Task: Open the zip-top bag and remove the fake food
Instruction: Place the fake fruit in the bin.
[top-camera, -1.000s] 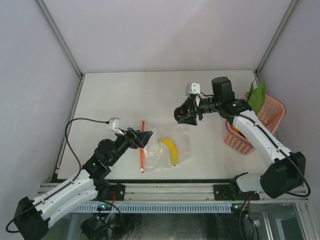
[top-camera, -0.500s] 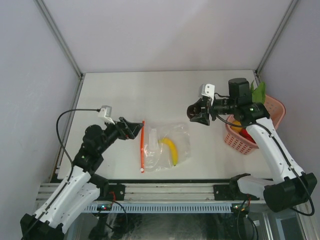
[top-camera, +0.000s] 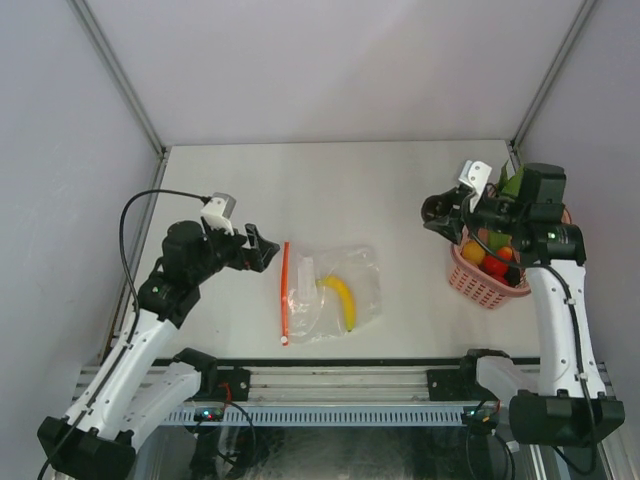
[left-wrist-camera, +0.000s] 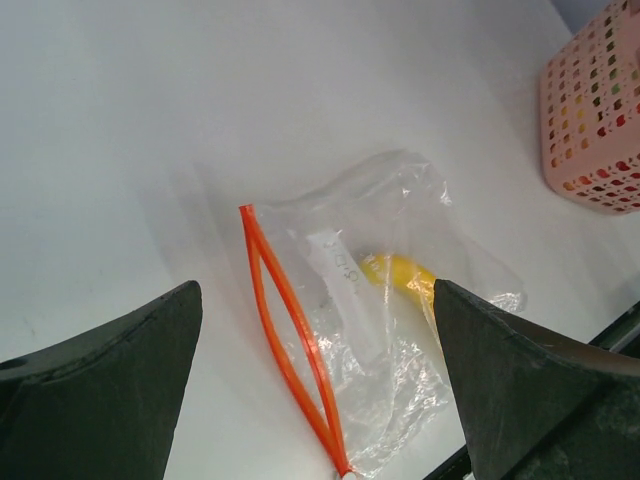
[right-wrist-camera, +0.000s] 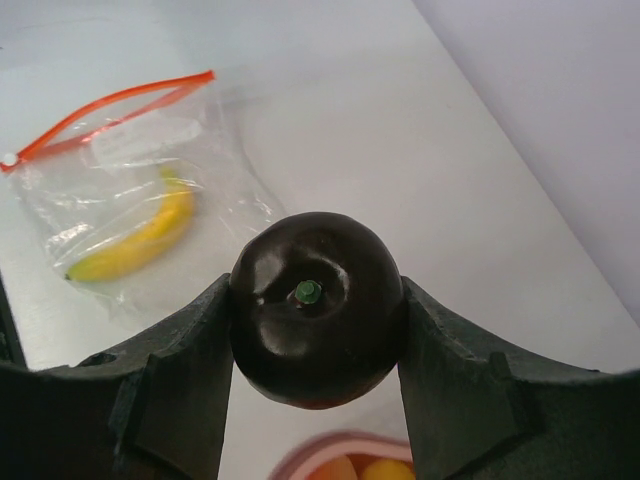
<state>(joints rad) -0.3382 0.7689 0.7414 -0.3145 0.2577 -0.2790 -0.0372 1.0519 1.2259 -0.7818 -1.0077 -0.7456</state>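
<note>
Both arms have drawn outward: the right gripper (top-camera: 440, 213) has swung from mid-frame to the right side, now just upper left of the pink lattice basket (top-camera: 482, 285), while the left gripper (top-camera: 262, 248) has backed away to the left of the bag; on the white table (top-camera: 330, 180) the zip-top bag (top-camera: 366, 272) lies flat at lower centre, its orange zipper strip (top-camera: 284, 290) parted, a yellow banana (top-camera: 342, 298) inside; left jaws spread wide, holding nothing; right jaws pinch a dark purple-black ball (right-wrist-camera: 316, 330)
</note>
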